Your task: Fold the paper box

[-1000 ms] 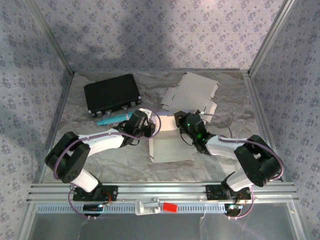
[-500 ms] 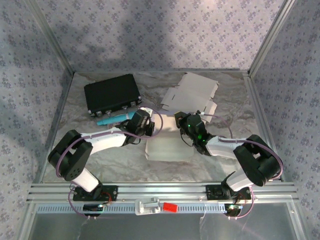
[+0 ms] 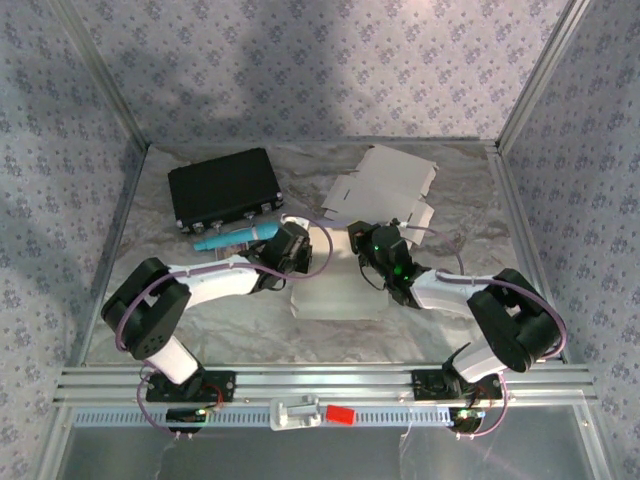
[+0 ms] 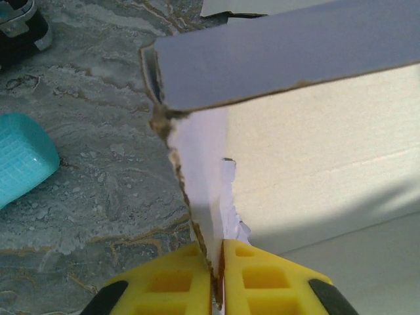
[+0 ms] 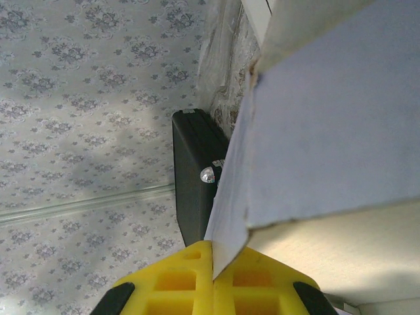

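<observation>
While the paper box [image 3: 335, 295] lies partly raised at the middle of the worktop [image 3: 200, 330], between the 2 arms, both tools are engaged on it.

Left tool [image 4: 216, 269]: closed, its yellow fingers [image 4: 167, 285] pinching the lower edge of a thin upright flap [image 4: 200, 177] at the box's left corner. The flap's edge is ragged, and a small torn shred shows just beside the pinch.

Right tool [image 5: 213, 259]: closed on the edge of a side panel [image 5: 230, 190], at a corner where 2 panels meet.

Surroundings: a black case [image 3: 225, 188] at the far left, a teal object [image 3: 232, 239] just beside the left arm's wrist, and a second flat blank [image 3: 385, 185] behind the box. Whether the blank touches the box cannot be told.

Assessment: the step in hand appears to be standing the side walls up and squaring the corners. No finished box shape is evident, so the task is judged to be at a middle stage.

Recommendation: turn each wall about its own crease, not by pulling outward, since the left flap is already frayed. Move the 2 tools in balance so the base stays flat on the worktop. Release only once the corner holds its angle.
</observation>
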